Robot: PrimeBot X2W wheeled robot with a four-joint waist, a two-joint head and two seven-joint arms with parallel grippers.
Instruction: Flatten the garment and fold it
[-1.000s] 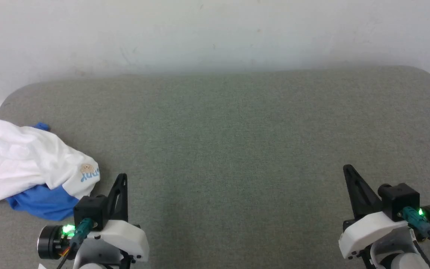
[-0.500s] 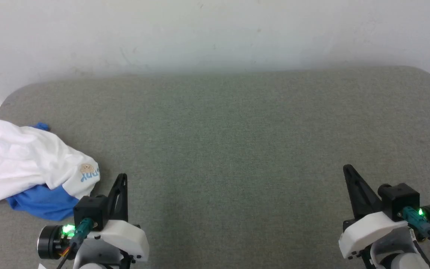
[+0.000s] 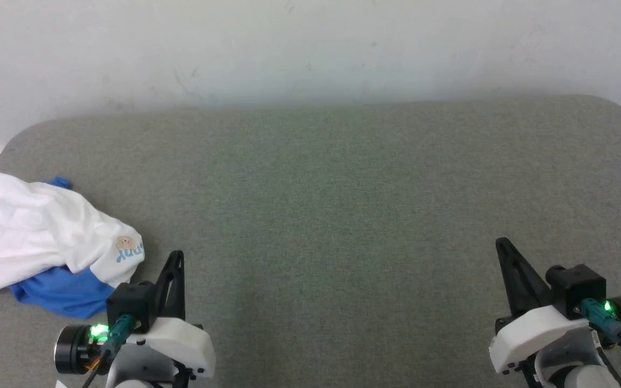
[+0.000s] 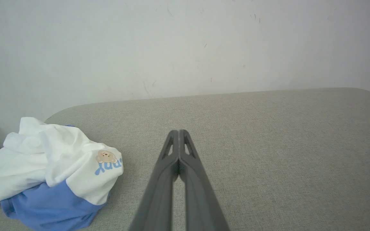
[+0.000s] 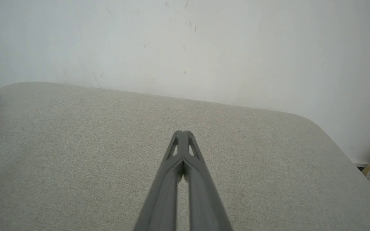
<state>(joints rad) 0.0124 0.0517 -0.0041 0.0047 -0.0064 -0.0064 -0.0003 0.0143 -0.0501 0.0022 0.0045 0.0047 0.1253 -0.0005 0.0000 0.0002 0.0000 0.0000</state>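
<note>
Well: garment [image 3: 41, 226] lies crumpled in heap at left edge of grey padded surface [image 3: 343, 188], near its rounded far-left corner. Not flattened, not folded. White body bunched on top, deeply creased; royal-blue band [image 3: 54, 299] spills out beneath on near side, small blue scrap pokes out at far side. Tan round emblem [image 3: 125, 243] and light-blue lettering [image 3: 130, 254] sit on right end of white fold. Left gripper [image 3: 177, 256] near heap's right edge, clear of cloth, fingers pressed together, empty. Right gripper [image 3: 502, 245] well apart at right, fingers likewise pressed together, holding nothing. Pale wall [image 3: 289, 48] behind.
</note>
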